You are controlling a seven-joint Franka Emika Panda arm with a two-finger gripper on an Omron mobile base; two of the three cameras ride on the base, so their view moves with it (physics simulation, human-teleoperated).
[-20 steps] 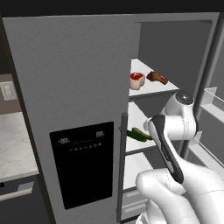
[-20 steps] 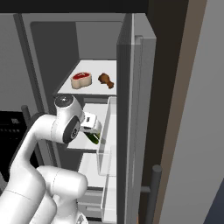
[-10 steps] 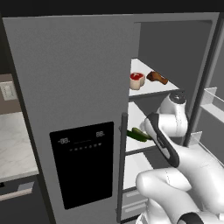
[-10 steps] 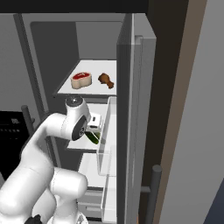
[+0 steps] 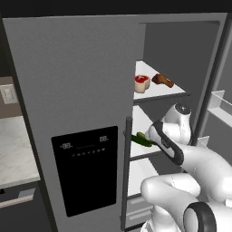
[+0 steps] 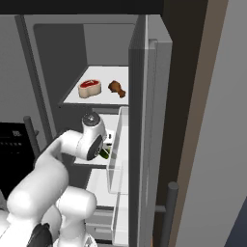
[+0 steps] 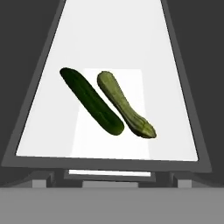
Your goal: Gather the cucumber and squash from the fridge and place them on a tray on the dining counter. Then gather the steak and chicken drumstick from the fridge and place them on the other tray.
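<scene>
The arm has pushed further into the open fridge (image 5: pixel 81 113) over the last second, its wrist now level with the middle shelf (image 7: pixel 131 39), where it already was before. That puts the hand (image 6: pixel 107 150) right in front of the vegetables. By the readings its fingers are spread as wide as they go, pinching nothing.

In the hand view the cucumber (image 7: pixel 91 101) lies near the middle, slanting from 10 o'clock to 5 o'clock, and the paler squash (image 7: pixel 124 105) lies just beside it toward 3 o'clock, almost parallel. They do not touch. On the shelf above, at 12 o'clock from the arm, the steak (image 5: pixel 142 83) and the chicken drumstick (image 5: pixel 162 80) sit side by side, untouched.

So the first pick looks close, with nothing gathered yet. The cucumber seems the likelier target.
</scene>
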